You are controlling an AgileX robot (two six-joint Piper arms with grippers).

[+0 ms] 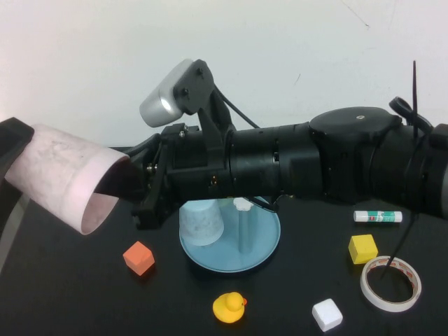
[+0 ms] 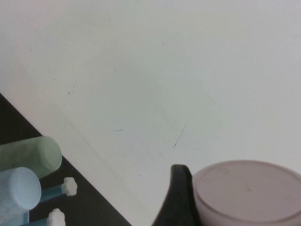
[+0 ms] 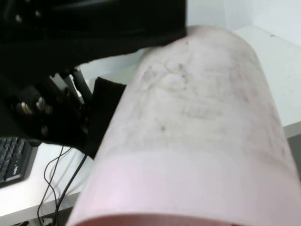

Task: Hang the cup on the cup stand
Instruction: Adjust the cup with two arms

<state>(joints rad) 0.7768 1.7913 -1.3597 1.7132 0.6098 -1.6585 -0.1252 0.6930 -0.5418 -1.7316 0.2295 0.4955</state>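
The round blue plastic cup stand (image 1: 262, 241) is set low on the table, ready for hanging. Behind and above it, the pale pink speckled plastic cup (image 1: 63, 171) is held sideways. Its open mouth is turned to the right gripper (image 1: 136, 187), likely for a handover, but whether that gripper is clamped cannot be told.

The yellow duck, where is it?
In the high view the yellow duck sits on the black table, just in front of the cup stand, between the orange block and white block.

cup (image 1: 66, 171) raised at left, cup stand (image 1: 262, 245) centre, tape roll (image 1: 390, 283) right
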